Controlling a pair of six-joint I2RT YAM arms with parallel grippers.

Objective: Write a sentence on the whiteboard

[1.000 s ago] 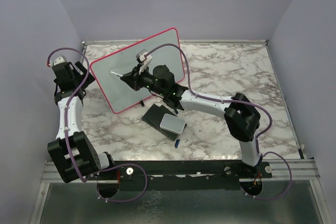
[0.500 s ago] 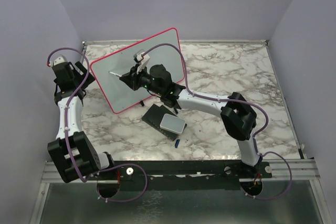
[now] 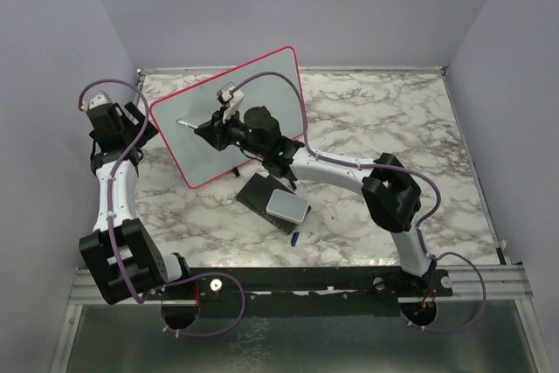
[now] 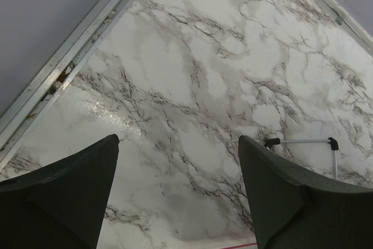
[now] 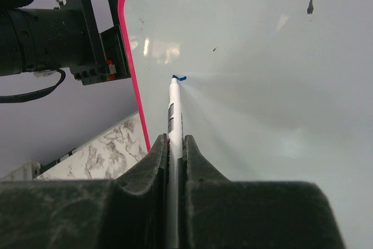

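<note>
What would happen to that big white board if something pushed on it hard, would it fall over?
Likely tippy: the board stands tilted on edge, not flat. It looks thin, so probably light and stiff. On the smooth marble table it may also slide when the pen presses.

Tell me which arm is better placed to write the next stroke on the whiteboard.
Right. The right fingers are shut on the marker, tip on the whiteboard at a blue mark. The left fingers stand open and empty over the table.

Dark block (image 3: pixel 257 191) with grey-white pad (image 3: pixel 286 206) lies on the marble table (image 3: pixel 393 128) (small blue object (image 3: pixel 296 238) near it).
</note>
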